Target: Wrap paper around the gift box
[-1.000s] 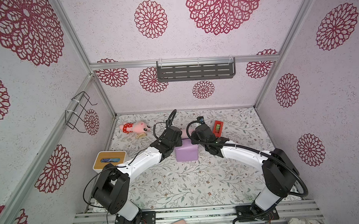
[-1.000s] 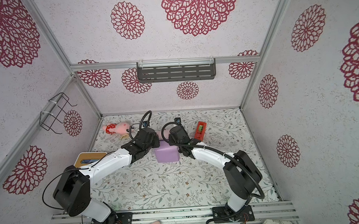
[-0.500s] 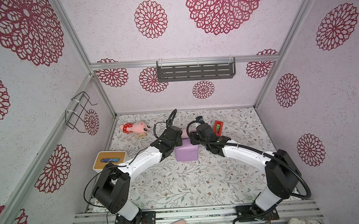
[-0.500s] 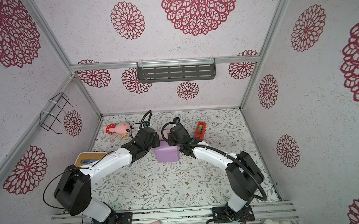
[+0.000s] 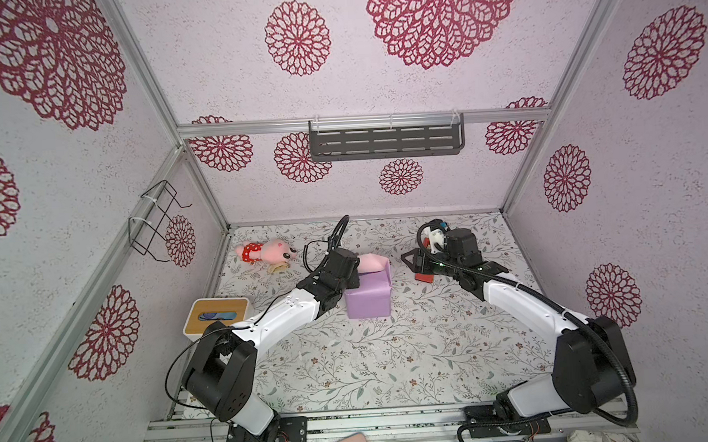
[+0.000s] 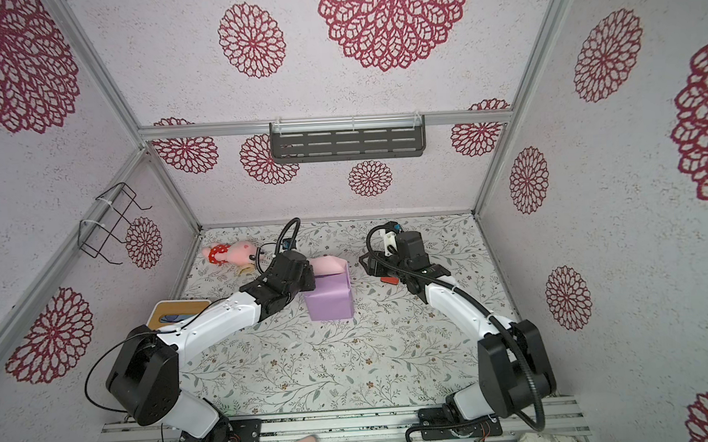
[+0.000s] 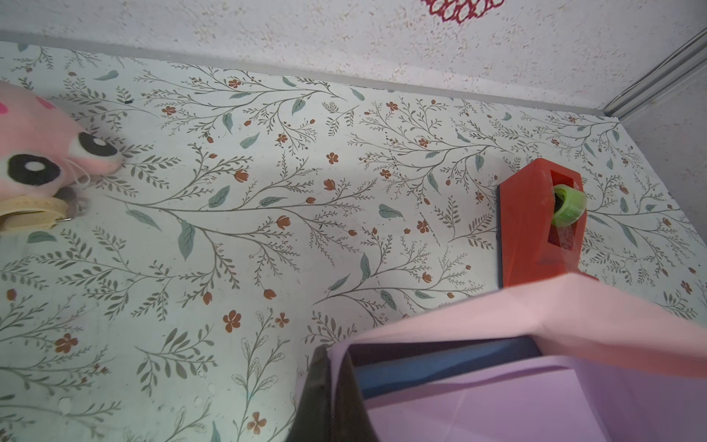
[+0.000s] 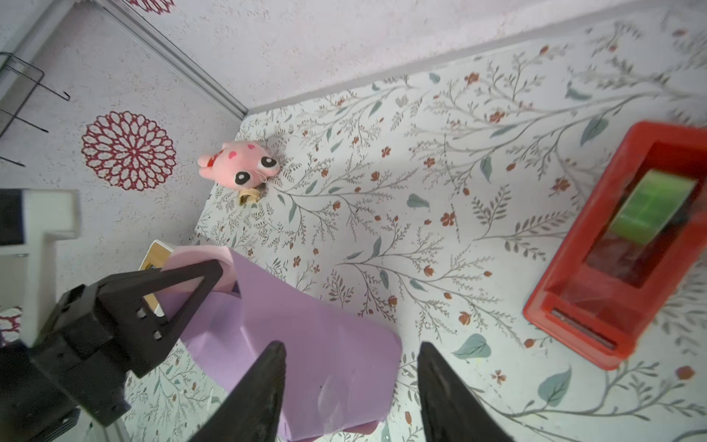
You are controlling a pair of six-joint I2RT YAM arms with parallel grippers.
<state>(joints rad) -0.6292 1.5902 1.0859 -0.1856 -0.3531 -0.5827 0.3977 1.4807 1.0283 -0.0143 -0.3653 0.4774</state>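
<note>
The gift box (image 7: 440, 365) sits mid-surface (image 5: 392, 353) in the paper (image 5: 369, 298). The left hand (image 7: 336, 386) pinches the 11 o'clock flap, best held taut, as the right hand (image 8: 352, 346), wide and empty, hovers by the tape dispenser (image 8: 619, 268) at 2 o'clock.

The gift box (image 7: 440, 365), inside the paper (image 5: 369, 298), sits mid-table (image 5: 392, 353); the toy (image 5: 268, 251) lies far left, the tissue box (image 5: 216, 316) near left, the tape dispenser (image 7: 531, 229) right of the paper.
</note>
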